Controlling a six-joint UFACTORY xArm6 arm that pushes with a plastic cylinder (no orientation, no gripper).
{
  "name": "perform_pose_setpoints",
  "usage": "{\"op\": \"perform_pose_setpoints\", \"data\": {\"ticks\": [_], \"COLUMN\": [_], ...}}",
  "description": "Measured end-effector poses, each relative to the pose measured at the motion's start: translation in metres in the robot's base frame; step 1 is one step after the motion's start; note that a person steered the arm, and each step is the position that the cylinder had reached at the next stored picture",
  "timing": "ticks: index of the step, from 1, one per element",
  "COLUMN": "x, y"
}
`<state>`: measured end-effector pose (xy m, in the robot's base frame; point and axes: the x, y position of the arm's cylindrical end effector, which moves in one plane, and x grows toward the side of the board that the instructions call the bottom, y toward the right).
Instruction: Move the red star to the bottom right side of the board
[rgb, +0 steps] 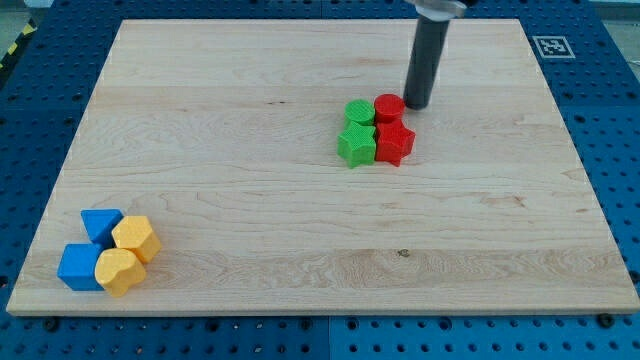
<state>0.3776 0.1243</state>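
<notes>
The wooden board (250, 200) on the blue pegboard table (40, 80) carries two tight clusters of blocks, and nothing sits inside any bin or tray.

Near the middle, slightly toward the view's right and top, four blocks press together in a square. The red star (395, 142) is the lower right one, touching the green star (356, 145) on its left and the red cylinder (389, 107) just above it. A green cylinder (359, 112) fills the upper left spot.

The arm carries no jaws, only a dark rod. Its tip (417, 105) rests on the board just at the view's right of the red cylinder, seemingly touching it, and just above and right of the red star. The rod's upper part is cut off by the view's top edge.

In the board's bottom left corner lies the second cluster: a blue triangular block (101, 225), a blue cube (78, 267), a yellow hexagonal block (136, 238), and a yellow block (118, 271) whose shape is hard to make out; it may be a heart.

A printed marker (551, 45) sits at the board's top right corner.

The red star is well apart from every edge. Bare wood stretches from it to the bottom right side, with no blocks between.
</notes>
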Motion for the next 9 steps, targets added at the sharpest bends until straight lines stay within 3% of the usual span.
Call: {"op": "perform_pose_setpoints", "data": {"ticks": [5,7,9], "x": [0.004,0.025,0.023], "y": [0.004,0.002,-0.051]}}
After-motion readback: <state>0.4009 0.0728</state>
